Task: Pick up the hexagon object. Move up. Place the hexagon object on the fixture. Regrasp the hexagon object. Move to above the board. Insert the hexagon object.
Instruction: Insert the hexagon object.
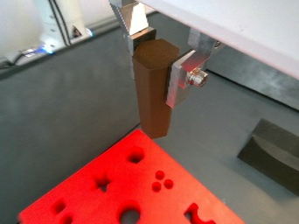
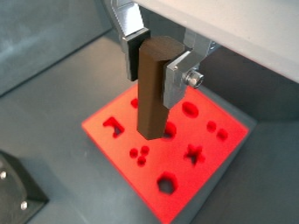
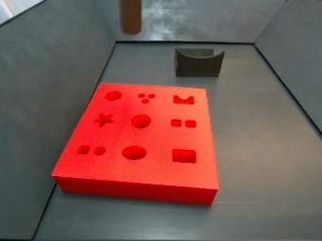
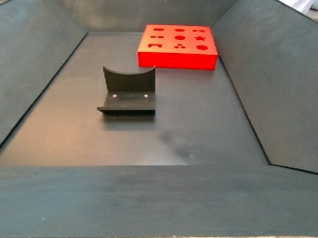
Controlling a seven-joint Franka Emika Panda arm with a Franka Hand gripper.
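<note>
My gripper [image 1: 158, 54] is shut on the hexagon object [image 1: 152, 92], a dark brown six-sided rod that hangs upright between the silver fingers [image 1: 181, 77]. Both wrist views show this grasp, the gripper [image 2: 158, 54] holding the hexagon object [image 2: 152, 96] high above the red board [image 2: 176, 153]. The board's corner [image 1: 117, 188] lies below the rod's lower end. In a side view only the rod's lower end [image 3: 130, 14] shows, above the far end of the board [image 3: 138, 141]. The fixture [image 3: 198, 61] stands empty beyond the board.
Grey walls enclose the dark floor. The fixture also shows in both wrist views [image 1: 274, 149] [image 2: 12, 188] and in a side view [image 4: 126, 91], with the board [image 4: 178, 45] behind it there; the gripper is out of that view.
</note>
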